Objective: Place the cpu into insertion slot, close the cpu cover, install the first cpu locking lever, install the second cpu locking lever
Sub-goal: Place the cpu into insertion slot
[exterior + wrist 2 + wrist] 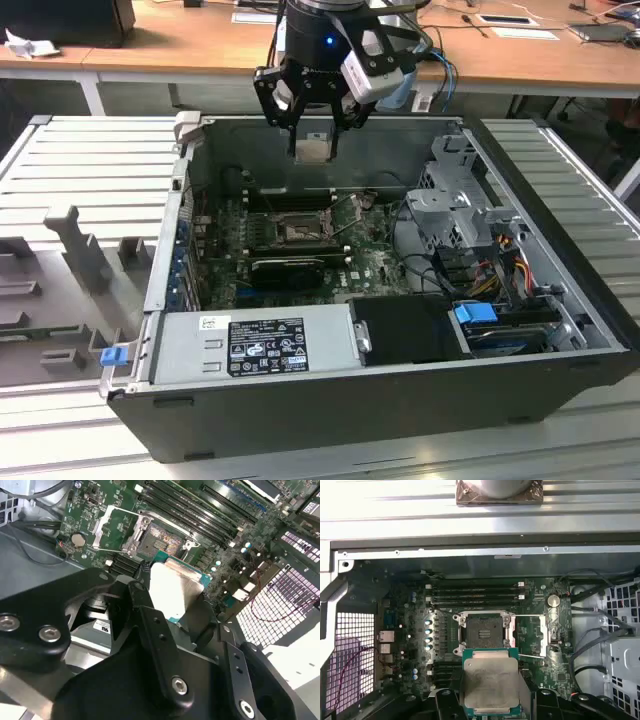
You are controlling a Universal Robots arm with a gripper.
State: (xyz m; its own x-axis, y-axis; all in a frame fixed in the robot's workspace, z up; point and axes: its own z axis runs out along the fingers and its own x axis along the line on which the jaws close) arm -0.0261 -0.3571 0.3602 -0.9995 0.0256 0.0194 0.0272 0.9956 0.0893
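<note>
My gripper hangs over the motherboard in the open computer case, shut on the cpu, a small silver-grey square. In both wrist views the cpu sits flat between the black fingers, its green edge showing. Below and ahead lies the insertion slot, bare, with its dark pinned centre exposed. The cpu cover is swung open to one side of the slot. A thin wire locking lever stands raised beside it.
The case's back wall is beyond the gripper. Inside are memory slots, a black graphics card, a grey power supply, a drive cage with cables and a blue handle. A grey foam tray lies at the exterior view's left.
</note>
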